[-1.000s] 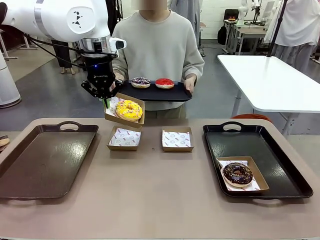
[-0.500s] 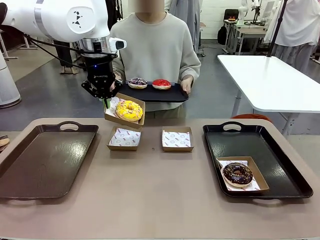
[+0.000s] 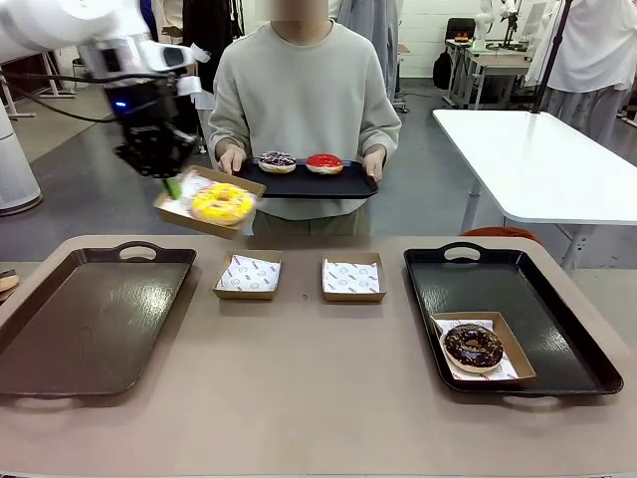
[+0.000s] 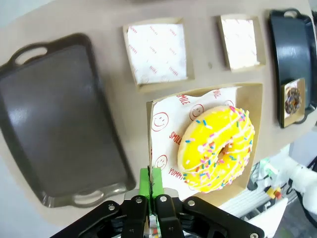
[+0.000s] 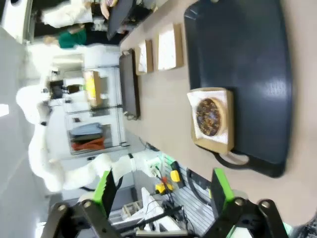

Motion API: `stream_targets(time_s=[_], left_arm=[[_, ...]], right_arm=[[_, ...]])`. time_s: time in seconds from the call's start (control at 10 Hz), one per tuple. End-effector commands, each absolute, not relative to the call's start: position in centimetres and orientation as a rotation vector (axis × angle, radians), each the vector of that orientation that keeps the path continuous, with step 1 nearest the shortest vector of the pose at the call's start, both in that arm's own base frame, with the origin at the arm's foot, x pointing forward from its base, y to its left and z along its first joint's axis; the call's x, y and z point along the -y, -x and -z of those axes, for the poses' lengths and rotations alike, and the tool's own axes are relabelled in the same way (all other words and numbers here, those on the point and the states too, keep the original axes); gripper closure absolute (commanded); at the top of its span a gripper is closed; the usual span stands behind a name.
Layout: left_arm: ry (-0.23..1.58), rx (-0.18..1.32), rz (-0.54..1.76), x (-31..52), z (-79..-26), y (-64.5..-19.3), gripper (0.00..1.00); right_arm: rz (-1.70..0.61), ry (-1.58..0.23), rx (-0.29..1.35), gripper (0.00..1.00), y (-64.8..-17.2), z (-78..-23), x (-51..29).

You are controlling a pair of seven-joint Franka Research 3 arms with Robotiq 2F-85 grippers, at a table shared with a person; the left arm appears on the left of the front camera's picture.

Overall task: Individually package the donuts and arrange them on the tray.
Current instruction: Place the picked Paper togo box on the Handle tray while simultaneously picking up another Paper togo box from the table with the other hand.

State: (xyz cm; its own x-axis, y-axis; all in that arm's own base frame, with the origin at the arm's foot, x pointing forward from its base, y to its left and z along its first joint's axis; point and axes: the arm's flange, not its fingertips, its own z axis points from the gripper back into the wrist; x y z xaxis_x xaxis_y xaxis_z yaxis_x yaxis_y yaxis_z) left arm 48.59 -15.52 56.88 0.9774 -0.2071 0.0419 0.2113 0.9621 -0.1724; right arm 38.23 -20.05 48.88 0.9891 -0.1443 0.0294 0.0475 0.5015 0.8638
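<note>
Our left pincer (image 3: 173, 186) is clamped on the edge of a shallow brown cardboard box (image 3: 242, 182) that carries the yellow glazed ring donut (image 3: 222, 203). It holds the box in the air above the left part of the desk (image 3: 318, 398). Our right pincer (image 5: 163, 193) stands apart, gripping nothing. We see the dark chocolate sprinkled donut (image 3: 474, 345) boxed on the right black tray (image 3: 577, 349). The person at the far side holds another black tray (image 3: 348, 184) with the purple-dark donut (image 3: 278, 160) and the glossy red donut (image 3: 324, 162).
</note>
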Motion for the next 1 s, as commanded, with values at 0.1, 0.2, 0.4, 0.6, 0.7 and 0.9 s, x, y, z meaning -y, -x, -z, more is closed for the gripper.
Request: stream_targets(time_s=[0.1, 0.2, 0.4, 0.6, 0.7, 0.9], left_arm=[[0.209, 0.026, 0.228, 9.7, -54.9, -45.2, 0.99], [0.208, 0.032, 0.211, 7.9, -53.9, -44.5, 0.99], [0.192, 0.055, 0.193, 5.9, -52.2, -42.6, 0.99], [0.194, 0.112, 0.167, 4.4, -51.2, -41.7, 0.99], [0.178, 0.122, 0.143, 3.8, -50.5, -41.5, 0.99], [0.154, 0.120, 0.112, 2.4, -49.4, -40.8, 0.99]], right_arm=[[0.176, -0.874, 0.146, 0.00, -44.3, -53.4, 11.2], [0.178, -0.794, 0.179, 0.00, -46.1, -54.2, 7.6], [0.180, -0.678, 0.227, 0.00, -48.2, -54.5, 1.6], [0.185, -0.601, 0.249, 0.00, -49.8, -53.5, -2.3], [0.172, -0.567, 0.265, 0.00, -50.5, -52.3, -4.1], [0.146, -0.510, 0.266, 0.00, -50.7, -50.0, -7.7]])
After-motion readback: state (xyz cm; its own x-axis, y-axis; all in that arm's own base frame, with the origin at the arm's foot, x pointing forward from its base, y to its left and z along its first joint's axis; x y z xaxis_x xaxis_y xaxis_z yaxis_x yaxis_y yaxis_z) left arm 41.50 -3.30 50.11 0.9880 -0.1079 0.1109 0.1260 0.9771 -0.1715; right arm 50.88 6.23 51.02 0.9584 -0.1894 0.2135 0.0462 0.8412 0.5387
